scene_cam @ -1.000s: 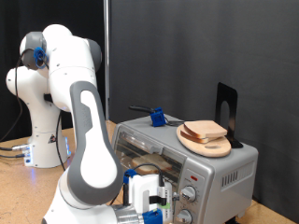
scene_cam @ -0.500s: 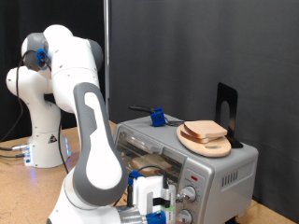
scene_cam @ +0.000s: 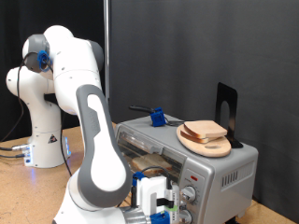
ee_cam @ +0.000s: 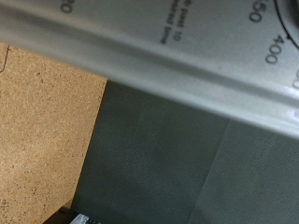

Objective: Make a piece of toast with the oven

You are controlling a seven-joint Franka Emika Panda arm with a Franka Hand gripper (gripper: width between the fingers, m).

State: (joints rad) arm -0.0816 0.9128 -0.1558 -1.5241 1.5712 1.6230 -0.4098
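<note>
Toast (scene_cam: 206, 130) sits on the round wooden board (scene_cam: 207, 143) atop the oven (scene_cam: 220, 170); my claw (scene_cam: 159, 207) is by its knobs (scene_cam: 190, 194), and I can't tell if it's wide.

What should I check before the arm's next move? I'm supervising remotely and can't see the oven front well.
1. Gripper at the oven front panel, beside the knobs: ok.
2. Jaws open or shut: cannot tell; neither view shows them clearly.
3. Bread slice resting on the wooden board on the oven top: ok.
4. A slice on the rack inside: cannot tell, though something tan shows through the opening.
5. Knob setting: cannot tell; the wrist view shows only blurred dial numbers.
</note>
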